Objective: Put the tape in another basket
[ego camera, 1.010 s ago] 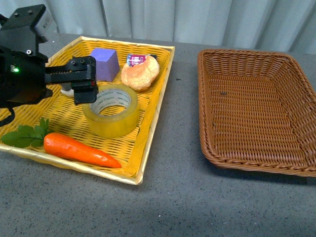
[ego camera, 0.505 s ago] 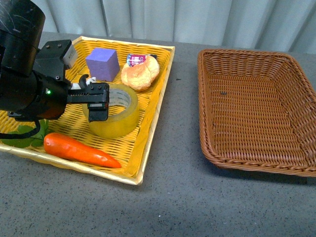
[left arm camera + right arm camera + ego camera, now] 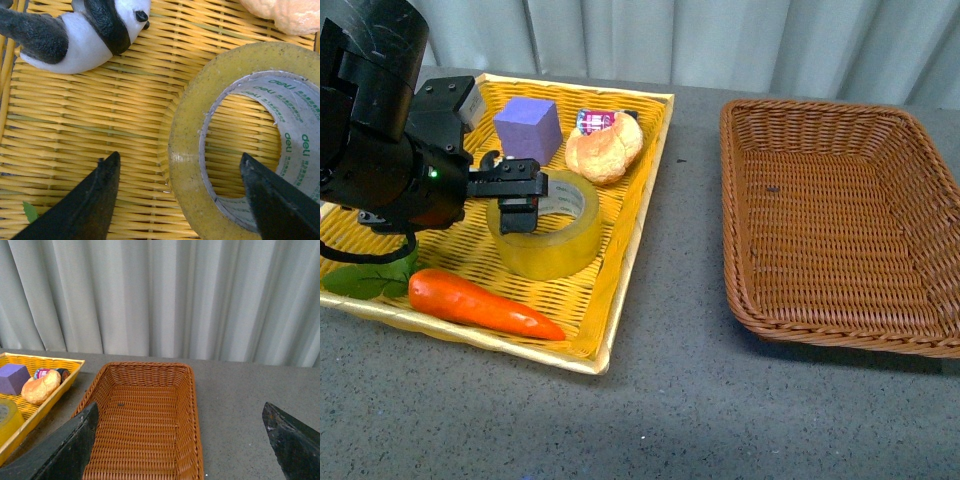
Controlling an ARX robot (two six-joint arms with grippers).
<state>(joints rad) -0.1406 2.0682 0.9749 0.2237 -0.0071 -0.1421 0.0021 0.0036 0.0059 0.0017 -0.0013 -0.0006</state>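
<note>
The tape [image 3: 556, 250], a wide yellowish roll with a grey-white printed core, lies flat in the yellow woven tray [image 3: 620, 262]. My left gripper [image 3: 517, 196] is open just above the roll's left wall. In the left wrist view the tape [image 3: 187, 130] passes between the jaws of the left gripper [image 3: 180, 157]: one finger is over the tray outside the roll, the other over the core. The brown wicker basket [image 3: 830, 210] stands to the right, holding nothing. My right gripper [image 3: 180, 407] is open, held high and level, facing the basket [image 3: 145, 420]; it is not in the front view.
The tray also holds an orange carrot [image 3: 480, 305] with green leaves, a purple cube [image 3: 528, 128], a bread roll [image 3: 605, 148], a small pink-wrapped item [image 3: 593, 120] and a panda toy [image 3: 85, 35]. Grey tabletop lies between tray and basket; a curtain hangs behind.
My left arm has swung right and down, bringing the open gripper from the tray's left part to the tape's left wall. The tape has not moved.
</note>
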